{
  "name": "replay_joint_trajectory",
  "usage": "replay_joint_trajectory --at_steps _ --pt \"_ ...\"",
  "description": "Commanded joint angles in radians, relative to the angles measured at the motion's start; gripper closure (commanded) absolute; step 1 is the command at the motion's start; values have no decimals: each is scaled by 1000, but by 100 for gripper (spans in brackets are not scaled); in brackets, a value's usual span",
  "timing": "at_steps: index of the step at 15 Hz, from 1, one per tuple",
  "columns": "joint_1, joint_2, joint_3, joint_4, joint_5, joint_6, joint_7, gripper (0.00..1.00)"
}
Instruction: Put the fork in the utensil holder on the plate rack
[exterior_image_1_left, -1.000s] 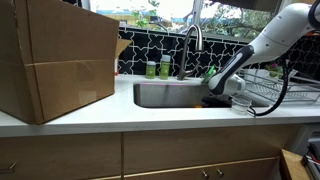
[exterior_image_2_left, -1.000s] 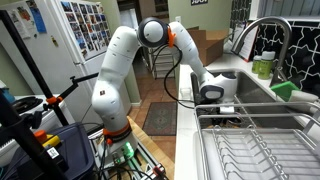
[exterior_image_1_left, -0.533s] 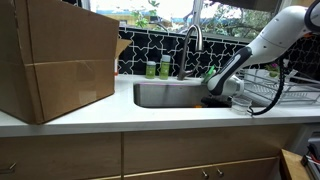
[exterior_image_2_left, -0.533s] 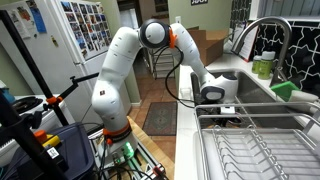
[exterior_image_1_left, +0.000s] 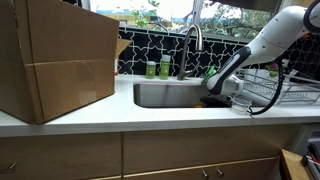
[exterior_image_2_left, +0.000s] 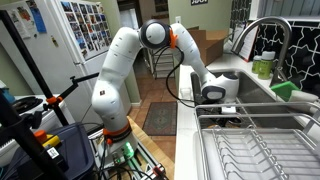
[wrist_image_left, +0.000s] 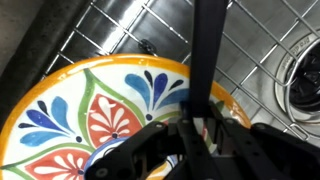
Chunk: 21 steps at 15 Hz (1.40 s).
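Observation:
In the wrist view a long dark fork (wrist_image_left: 207, 50) runs from the top edge down between the fingers of my gripper (wrist_image_left: 200, 128), which is shut on its handle. Under it a plate (wrist_image_left: 90, 110) with blue, red and green flowers and an orange rim lies on the wire grid of the sink floor. In both exterior views the gripper (exterior_image_1_left: 218, 98) (exterior_image_2_left: 222, 105) reaches down into the sink, and its jaws are hidden there. The silver wire plate rack (exterior_image_1_left: 285, 92) (exterior_image_2_left: 255, 150) stands on the counter beside the sink. A small clear cup stands on the counter at the sink's edge, but I cannot make out whether it is the utensil holder.
The steel sink (exterior_image_1_left: 170, 95) has a drain (wrist_image_left: 305, 75) near the plate. A curved faucet (exterior_image_1_left: 190, 45) (exterior_image_2_left: 262, 35) rises behind it, with two green bottles (exterior_image_1_left: 158, 69) beside it. A large cardboard box (exterior_image_1_left: 60, 60) sits on the counter. A green sponge (exterior_image_2_left: 285, 90) lies by the sink.
The arm has hardly moved in the exterior views; the gripper stays low in the sink.

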Motion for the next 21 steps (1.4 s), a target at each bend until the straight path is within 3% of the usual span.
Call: replay_joint_trajectory --at_steps 1,4,17,21 --pt "-13 42 11 20 32 6 -28 95" --pt "-16 37 11 19 30 -15 -31 95" --pt "-20 -77 -42 30 -20 -349 -125 95" --pt "-4 -105 -73 33 -38 -370 -98 95"
